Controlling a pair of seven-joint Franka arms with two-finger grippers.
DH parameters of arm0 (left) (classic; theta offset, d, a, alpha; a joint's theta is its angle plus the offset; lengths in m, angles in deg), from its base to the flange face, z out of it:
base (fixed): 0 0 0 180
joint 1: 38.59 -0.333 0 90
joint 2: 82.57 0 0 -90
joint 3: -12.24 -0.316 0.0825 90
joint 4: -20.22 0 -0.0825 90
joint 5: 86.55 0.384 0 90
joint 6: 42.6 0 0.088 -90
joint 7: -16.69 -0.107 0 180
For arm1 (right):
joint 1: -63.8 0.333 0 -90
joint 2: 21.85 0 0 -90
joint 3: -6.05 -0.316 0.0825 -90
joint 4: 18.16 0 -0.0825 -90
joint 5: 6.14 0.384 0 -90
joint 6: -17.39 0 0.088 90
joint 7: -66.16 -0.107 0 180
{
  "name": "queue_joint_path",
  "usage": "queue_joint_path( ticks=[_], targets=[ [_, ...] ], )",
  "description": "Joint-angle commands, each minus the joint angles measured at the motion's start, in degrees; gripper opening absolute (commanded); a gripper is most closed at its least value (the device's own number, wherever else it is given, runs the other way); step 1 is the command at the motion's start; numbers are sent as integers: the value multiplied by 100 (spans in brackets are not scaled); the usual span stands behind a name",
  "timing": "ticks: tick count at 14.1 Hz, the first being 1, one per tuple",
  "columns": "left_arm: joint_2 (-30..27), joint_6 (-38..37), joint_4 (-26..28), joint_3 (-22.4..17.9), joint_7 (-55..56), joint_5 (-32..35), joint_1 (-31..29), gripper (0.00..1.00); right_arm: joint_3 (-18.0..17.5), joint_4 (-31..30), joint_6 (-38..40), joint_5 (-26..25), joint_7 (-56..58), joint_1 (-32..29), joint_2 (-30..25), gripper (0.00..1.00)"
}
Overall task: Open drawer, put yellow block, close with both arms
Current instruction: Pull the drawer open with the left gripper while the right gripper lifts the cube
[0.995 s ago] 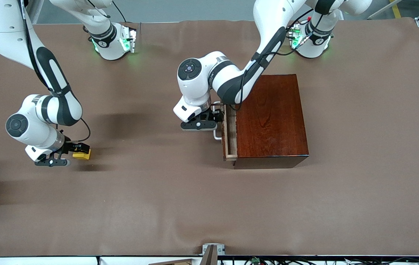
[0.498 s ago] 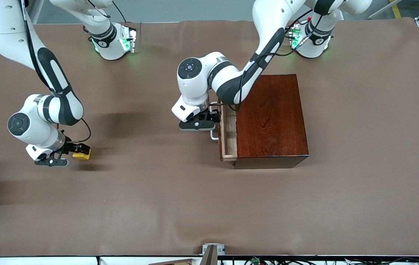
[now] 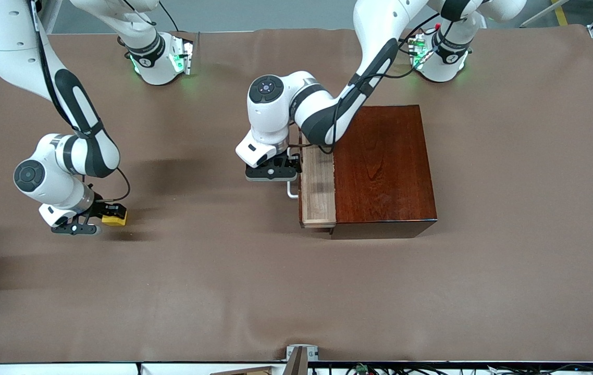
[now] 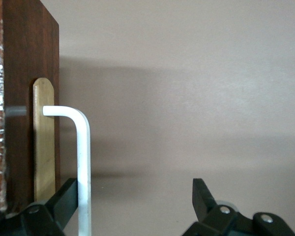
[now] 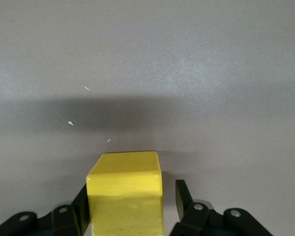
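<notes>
The dark mahogany box [image 3: 385, 166] stands toward the left arm's end of the table. Its drawer [image 3: 317, 187] is pulled partly out, and its light-wood tray shows empty. My left gripper [image 3: 291, 169] is at the drawer's white handle [image 3: 292, 189]. In the left wrist view this gripper [image 4: 133, 189] is open, and the handle [image 4: 82, 162] lies against one finger, on its inner side. The yellow block [image 3: 113, 221] sits on the table toward the right arm's end. My right gripper [image 3: 113, 212] is open and straddles the block [image 5: 125, 196]; one finger is at the block's side and a gap shows at the other.
Brown cloth [image 3: 234, 281] covers the table. A wide stretch of cloth lies between the block and the drawer. A small metal bracket [image 3: 301, 353] sits at the table edge nearest the front camera. The arms' green-lit bases [image 3: 163, 57] stand at the edge farthest from it.
My left gripper has moved toward the right arm's end with the handle, and the drawer has slid farther out of the box. The right gripper and the block have hardly moved.
</notes>
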Motion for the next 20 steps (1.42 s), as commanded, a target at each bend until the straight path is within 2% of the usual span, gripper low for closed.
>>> queue_joint_path(
  ticks=[1, 4, 6, 7, 8, 9, 13, 16, 20],
  targets=[
    [190, 445, -137, -13, 207, -65, 98, 100, -61, -27, -63, 23, -55, -99, -9, 72],
    [243, 665, -190, -13, 225, -65, 107, 100, -61, -10, -63, 23, -55, -125, 17, 63],
    [251, 797, -190, -13, 233, -65, 107, 100, -61, 87, -63, 23, -37, -152, 87, 61],
    [243, 841, -198, -13, 268, -65, 124, 100, -61, 139, -54, 23, -37, -213, 131, 46],
    [243, 911, -198, -13, 338, -65, 133, 100, -69, 149, -54, 23, -37, -248, 140, 16],
    [243, 955, -198, -13, 348, -65, 151, 100, -70, 157, -54, 23, -55, -240, 140, 0],
    [225, 965, -198, -22, 146, -21, 282, 100, -61, 298, 33, 14, 6, -222, 79, 0],
    [208, 965, -190, -13, -109, -21, 309, 100, -61, 526, 226, 14, 638, -240, -27, 0],
    [199, 965, -189, -22, -127, -21, 370, 100, -61, 1341, 1532, 14, 1210, -240, -115, 0]
  ],
)
